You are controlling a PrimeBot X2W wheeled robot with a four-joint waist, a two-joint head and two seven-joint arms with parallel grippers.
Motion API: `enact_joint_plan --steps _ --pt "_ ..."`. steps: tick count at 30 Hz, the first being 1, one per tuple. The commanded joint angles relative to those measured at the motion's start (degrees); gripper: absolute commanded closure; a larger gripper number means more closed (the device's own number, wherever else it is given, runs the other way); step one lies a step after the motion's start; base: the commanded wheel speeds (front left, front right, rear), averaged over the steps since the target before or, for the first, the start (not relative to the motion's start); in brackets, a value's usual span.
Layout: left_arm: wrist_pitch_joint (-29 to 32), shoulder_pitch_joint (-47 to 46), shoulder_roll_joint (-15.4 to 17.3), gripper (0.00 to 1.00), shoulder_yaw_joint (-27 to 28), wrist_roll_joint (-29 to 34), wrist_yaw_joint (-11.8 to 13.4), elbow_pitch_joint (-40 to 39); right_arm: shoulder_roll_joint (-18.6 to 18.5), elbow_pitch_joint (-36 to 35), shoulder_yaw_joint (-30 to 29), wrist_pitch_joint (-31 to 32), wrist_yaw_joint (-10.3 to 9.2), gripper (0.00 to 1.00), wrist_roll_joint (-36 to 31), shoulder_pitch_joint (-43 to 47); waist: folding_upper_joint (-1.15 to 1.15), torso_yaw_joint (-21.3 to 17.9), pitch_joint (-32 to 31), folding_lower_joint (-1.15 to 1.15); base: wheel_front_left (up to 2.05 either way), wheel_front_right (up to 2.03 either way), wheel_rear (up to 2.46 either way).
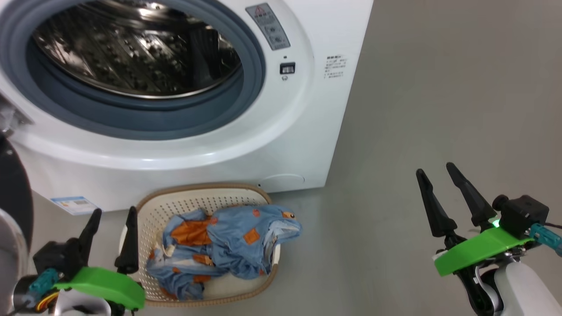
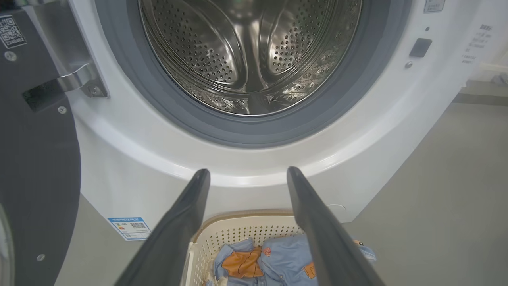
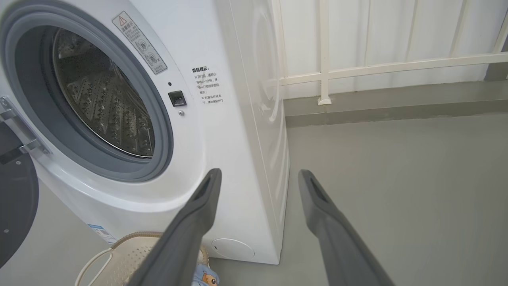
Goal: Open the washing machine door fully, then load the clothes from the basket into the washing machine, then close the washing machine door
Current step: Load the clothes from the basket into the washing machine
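1. head view: the basket [image 1: 197, 188] sits on the floor [image 1: 439, 109], close against the foot of the washing machine [image 1: 285, 140], below the round opening. the clothes [image 1: 228, 245] lie heaped in it, blue with orange patches, and one fold hangs over its right rim. the drum [image 1: 131, 48] shows bare steel behind the grey seal [image 1: 250, 87]. the left gripper [image 1: 114, 211] hovers at the basket's left rim, jaws spread, nothing between them. the right gripper [image 1: 434, 169] is well apart to the right, over bare floor, jaws also spread and empty. the dark edge of the washing machine door [image 1: 13, 193] stands at the far left, swung away from the opening. a blue label [image 1: 73, 204] sits low on the machine's front.
2. left wrist view: the spread jaws frame the machine's front below the drum, with the basket and clothes under them. this view adds the metal hinge [image 2: 75, 77] joining door to machine, and a qr sticker [image 2: 12, 31] on the door.
3. right wrist view: the parted jaws point at the machine's right front corner. this view adds the machine's side panel, a white railing [image 3: 323, 71] behind it, a warning sticker [image 3: 139, 41] and the latch socket [image 3: 177, 98]. a corner of the basket with a scrap of blue cloth shows at the bottom edge.
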Motion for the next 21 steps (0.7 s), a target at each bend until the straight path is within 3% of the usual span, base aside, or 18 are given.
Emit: enact_joint_plan --steps 1,10,21 --pt "-0.7 -2.5 1.5 0.00 2.0 0.4 -0.1 -0.7 -0.2 -1.6 0.8 -0.7 0.09 0.00 -0.4 -1.2 0.00 -0.6 1.9 0.00 0.00 0.00 0.00" --pt "-0.7 -7.8 0.7 0.00 1.1 -0.2 -3.1 6.2 1.0 -2.4 0.5 -0.7 0.09 0.00 -1.2 -3.6 0.00 -2.0 8.2 0.00 0.00 0.00 0.00" --pt "-0.5 -16.6 0.1 0.00 -0.5 -0.3 -7.1 20.8 3.0 -3.7 0.5 -0.7 0.09 0.00 -2.3 -7.5 0.00 -4.8 16.9 0.00 0.00 0.00 0.00"
